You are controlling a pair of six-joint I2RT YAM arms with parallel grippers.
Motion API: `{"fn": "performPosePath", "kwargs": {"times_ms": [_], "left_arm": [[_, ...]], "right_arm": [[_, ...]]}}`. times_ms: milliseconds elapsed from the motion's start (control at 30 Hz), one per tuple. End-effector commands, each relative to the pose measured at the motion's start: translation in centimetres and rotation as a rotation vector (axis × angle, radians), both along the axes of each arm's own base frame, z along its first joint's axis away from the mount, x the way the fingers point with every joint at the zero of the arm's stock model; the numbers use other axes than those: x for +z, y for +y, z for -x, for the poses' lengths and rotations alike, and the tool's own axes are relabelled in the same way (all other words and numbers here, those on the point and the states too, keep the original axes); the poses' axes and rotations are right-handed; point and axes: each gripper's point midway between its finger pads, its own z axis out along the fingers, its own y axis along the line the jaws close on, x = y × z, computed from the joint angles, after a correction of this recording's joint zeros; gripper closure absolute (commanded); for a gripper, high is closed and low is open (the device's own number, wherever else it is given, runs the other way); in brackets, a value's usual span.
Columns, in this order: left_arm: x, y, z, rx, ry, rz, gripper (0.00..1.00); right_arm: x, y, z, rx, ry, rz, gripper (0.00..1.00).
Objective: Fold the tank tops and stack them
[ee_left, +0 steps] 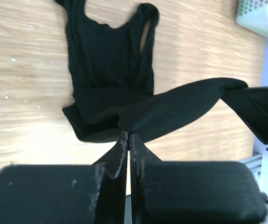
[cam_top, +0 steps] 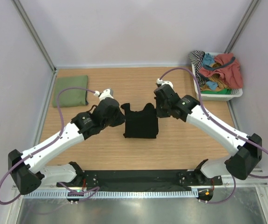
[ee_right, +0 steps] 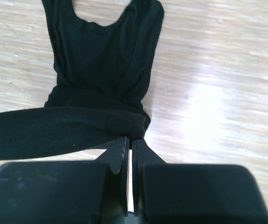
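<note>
The black tank top [cam_top: 140, 123] lies in the middle of the table, partly folded over itself. My left gripper [cam_top: 123, 109] is shut on one corner of its raised edge, and my right gripper [cam_top: 155, 105] is shut on the other corner. In the left wrist view the jaws [ee_left: 128, 133] pinch a band of black cloth [ee_left: 185, 105] that stretches across to the right gripper [ee_left: 257, 109]. The neck and straps [ee_left: 110, 60] lie flat beyond it. The right wrist view shows my right gripper [ee_right: 133, 137] pinching that band above the flat tank top [ee_right: 101, 51]. The olive green tank top [cam_top: 71, 97] lies folded at the far left.
A white basket [cam_top: 217, 97] at the far right holds red, teal and striped garments. Its corner [ee_left: 257, 16] shows in the left wrist view. Grey walls enclose the wooden table on three sides.
</note>
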Motion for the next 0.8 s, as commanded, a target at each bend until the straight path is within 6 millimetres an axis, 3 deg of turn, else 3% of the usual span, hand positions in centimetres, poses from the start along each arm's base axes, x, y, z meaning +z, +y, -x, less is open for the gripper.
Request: {"fn": "performPosePath", "kwargs": {"times_ms": [0, 200, 267, 300, 333, 433, 467, 500, 567, 600, 633, 700, 733, 767], "left_arm": [[1.2, 0.4, -2.4, 0.014, -0.033, 0.0, 1.0], [0.4, 0.3, -5.6, 0.029, -0.011, 0.014, 1.0], [0.1, 0.2, -7.3, 0.029, -0.007, 0.003, 1.0], [0.9, 0.4, -8.3, 0.045, -0.026, 0.009, 1.0], [-0.1, 0.3, -9.1, 0.053, -0.009, -0.015, 1.0], [0.1, 0.7, -11.6, 0.074, -0.014, -0.027, 1.0], [-1.2, 0.6, -12.4, 0.072, 0.013, -0.049, 1.0], [-0.6, 1.0, -13.7, 0.09, 0.003, -0.042, 1.0], [-2.0, 1.3, -15.1, 0.103, 0.032, -0.058, 1.0], [-1.7, 1.8, -16.2, 0.123, 0.026, -0.047, 1.0], [-2.1, 2.1, -17.0, 0.134, 0.03, -0.047, 1.0], [-3.4, 2.1, -18.9, 0.146, 0.047, -0.033, 1.0], [-3.9, 2.9, -20.1, 0.169, 0.054, -0.027, 1.0], [-4.3, 3.0, -21.1, 0.173, 0.057, -0.015, 1.0]], "right_arm": [[1.7, 1.2, -2.4, 0.045, -0.051, -0.034, 0.98], [0.5, 0.9, -6.2, 0.015, -0.023, -0.04, 0.98], [0.8, 0.6, -7.6, -0.003, -0.027, -0.055, 0.98], [-0.2, 0.8, -8.3, -0.008, -0.005, -0.053, 0.98], [0.1, 0.9, -9.0, -0.012, -0.012, -0.062, 0.98], [-1.1, 0.9, -11.1, -0.025, 0.012, -0.066, 0.98], [-1.2, 0.8, -11.8, -0.03, 0.009, -0.07, 0.98], [-1.4, 0.6, -12.6, -0.04, 0.011, -0.076, 0.98], [-1.7, 1.2, -14.6, -0.042, 0.012, -0.092, 0.98], [-2.0, 0.9, -15.6, -0.057, 0.01, -0.093, 0.98], [-0.6, 1.3, -16.9, -0.062, -0.024, -0.114, 0.98], [-2.1, 1.9, -18.9, -0.062, -0.01, -0.124, 0.97], [-0.3, 2.1, -20.9, -0.073, -0.057, -0.149, 0.96], [-3.3, 2.3, -21.9, -0.08, 0.0, -0.129, 0.96]]}}
